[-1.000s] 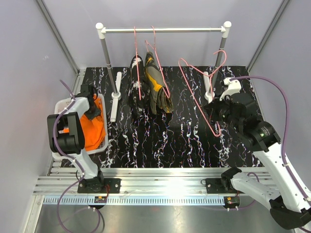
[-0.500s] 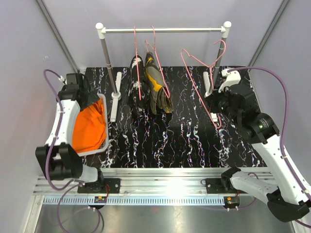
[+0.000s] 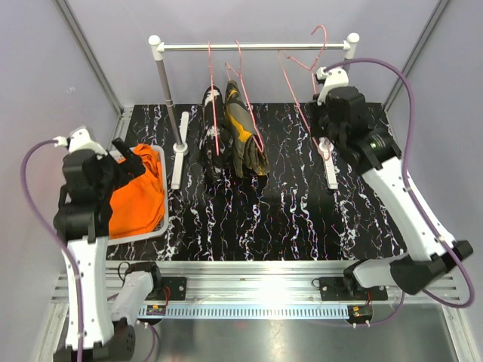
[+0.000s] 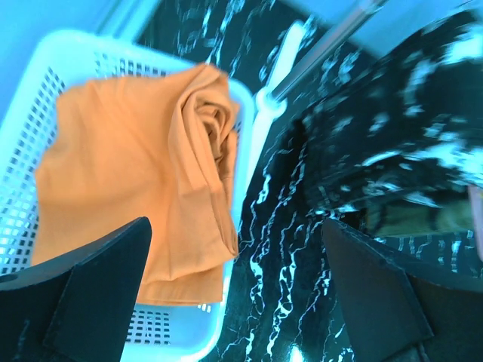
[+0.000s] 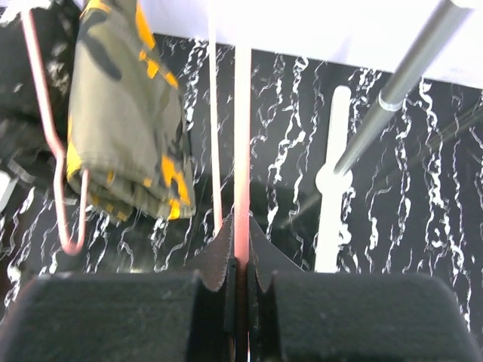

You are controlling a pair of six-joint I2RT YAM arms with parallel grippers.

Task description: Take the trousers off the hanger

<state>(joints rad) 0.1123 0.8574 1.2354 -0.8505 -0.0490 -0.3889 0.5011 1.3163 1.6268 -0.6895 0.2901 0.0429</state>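
Note:
Orange trousers (image 3: 137,200) (image 4: 143,173) lie crumpled in the white basket (image 3: 163,197) (image 4: 45,68) at the left. My left gripper (image 3: 121,167) (image 4: 241,302) hovers above them, open and empty. Black speckled trousers (image 3: 211,130) and olive trousers with yellow-orange patches (image 3: 243,139) (image 5: 124,113) hang on pink hangers from the rail (image 3: 253,47). My right gripper (image 3: 323,124) (image 5: 240,260) is shut on the wire of an empty pink hanger (image 3: 294,90) (image 5: 242,151), held up by the right end of the rail.
The rack stands on two white feet (image 3: 178,154) (image 3: 327,154) (image 5: 332,188) on the black marbled mat (image 3: 249,219). Its grey posts (image 3: 164,83) (image 5: 400,90) rise at both ends. Grey walls close in the sides and back.
My left gripper has opened, let the orange trousers drop into the basket and pulled up and back. My right gripper has lifted the empty hanger a little higher, up to the rail.

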